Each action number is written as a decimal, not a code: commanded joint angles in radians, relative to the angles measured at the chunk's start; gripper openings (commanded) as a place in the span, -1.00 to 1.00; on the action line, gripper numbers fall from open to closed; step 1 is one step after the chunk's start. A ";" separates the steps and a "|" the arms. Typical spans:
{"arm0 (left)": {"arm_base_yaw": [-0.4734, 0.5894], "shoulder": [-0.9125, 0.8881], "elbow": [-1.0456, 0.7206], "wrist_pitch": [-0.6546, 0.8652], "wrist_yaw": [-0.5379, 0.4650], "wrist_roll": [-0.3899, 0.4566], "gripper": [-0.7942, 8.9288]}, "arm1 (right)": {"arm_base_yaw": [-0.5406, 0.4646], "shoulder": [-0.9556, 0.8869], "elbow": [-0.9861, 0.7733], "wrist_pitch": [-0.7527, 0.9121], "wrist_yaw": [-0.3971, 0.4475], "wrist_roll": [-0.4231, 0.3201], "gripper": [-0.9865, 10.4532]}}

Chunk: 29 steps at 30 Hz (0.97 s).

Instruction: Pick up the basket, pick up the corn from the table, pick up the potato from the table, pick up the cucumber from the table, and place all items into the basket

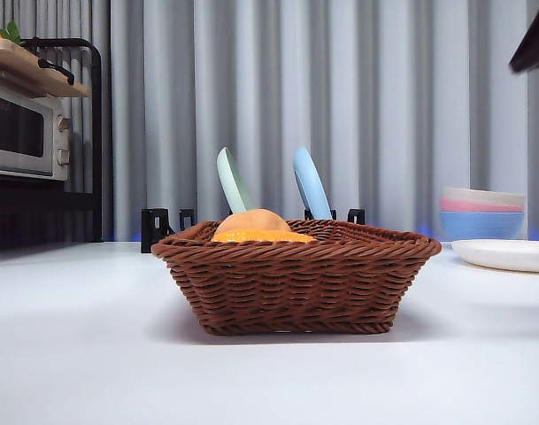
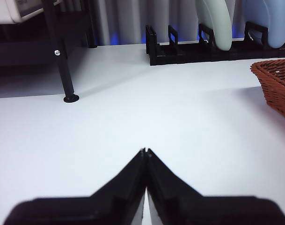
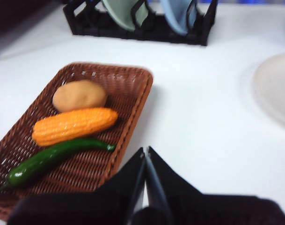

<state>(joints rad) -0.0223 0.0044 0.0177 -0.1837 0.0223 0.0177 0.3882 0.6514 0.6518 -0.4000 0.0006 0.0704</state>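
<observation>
With all three veggies sitting in the basket [image 3: 128,89], both arms hang clear of it. The potato [image 3: 79,95], corn [image 3: 74,124] and cucumber [image 3: 53,157] lie side by side on the wicker bottom, corn in the middle touching the potato. The right gripper [image 3: 145,151] hovers high up to the right of the basket over the white table [image 3: 208,131], jaws pinched together on nothing. The left gripper [image 2: 145,151] is closed and empty too, off to the side over bare tabletop.

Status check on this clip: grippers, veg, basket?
Left gripper shut, empty. Right gripper shut, empty, high up to the right of basket. Potato, corn, cucumber all in basket. No obstruction.
</observation>
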 commanded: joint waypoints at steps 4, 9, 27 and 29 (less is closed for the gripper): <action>0.003 -0.002 -0.015 0.003 0.005 0.005 -0.84 | -0.109 -0.160 -0.070 0.077 -0.005 -0.094 -0.82; 0.003 -0.002 -0.015 0.003 0.005 0.005 -0.84 | -0.259 -0.349 -0.262 0.194 -0.084 -0.095 -0.82; 0.003 -0.002 -0.015 0.003 0.005 0.005 -0.84 | -0.340 -0.650 -0.646 0.286 -0.125 -0.043 -0.82; 0.003 -0.002 -0.015 0.003 0.005 0.005 -0.84 | -0.340 -0.650 -0.646 0.285 -0.125 -0.043 -0.82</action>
<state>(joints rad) -0.0223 0.0048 0.0181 -0.1833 0.0227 0.0177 0.0498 0.0040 0.0132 -0.1230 -0.1280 0.0151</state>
